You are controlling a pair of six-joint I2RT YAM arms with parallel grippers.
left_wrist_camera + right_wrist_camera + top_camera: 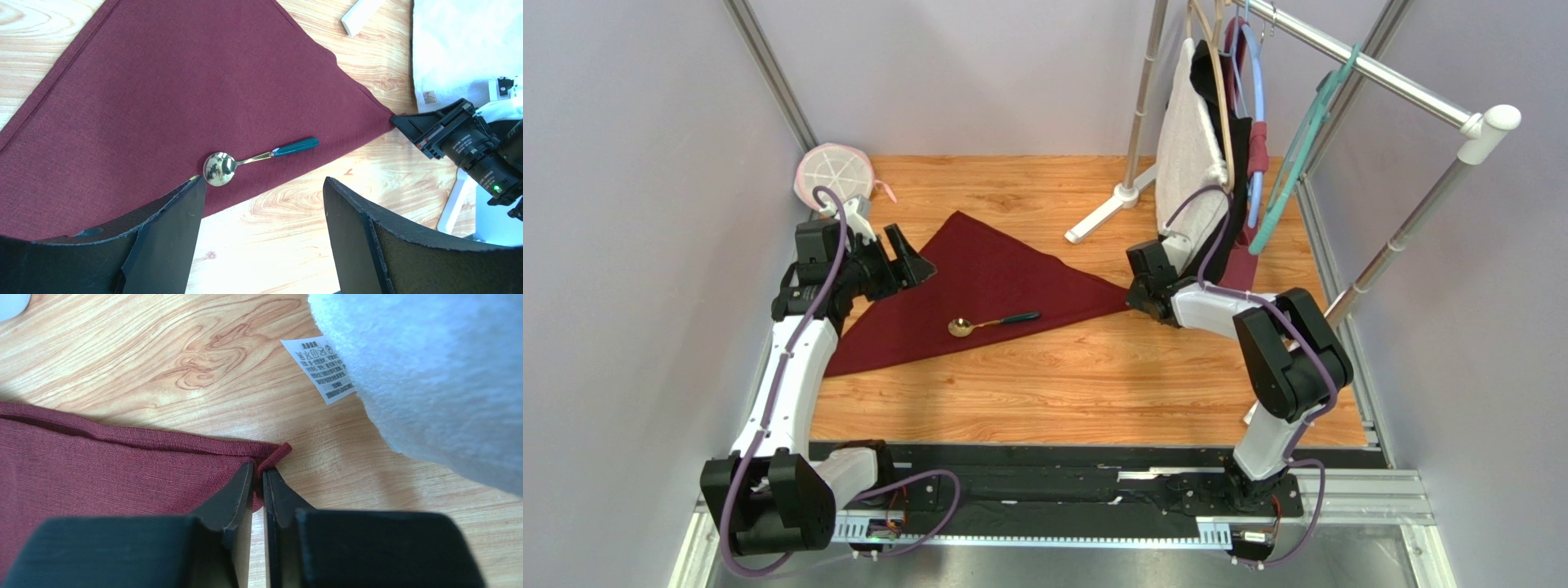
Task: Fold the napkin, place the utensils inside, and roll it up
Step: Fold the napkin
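spoon (990,324) on napkin (977,272) near front edge | right tool (258,481) at napkin's right corner

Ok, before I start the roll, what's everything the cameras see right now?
napkin: one, maroon, folded into a triangle, mid-table
spoon: one, gold bowl, dark teal handle, lying on the napkin by its near edge
round object: one, white and pink, far left corner
garment rack: one, silver, white feet, far right
hanging cloths: at least three, white, black, maroon, on the rack
hangers: at least three, blue, teal, wood, on the rack
table: one, light wood
left gripper: one, black, open, above the napkin's left edge
right gripper: one, black, shut on the napkin's right corner
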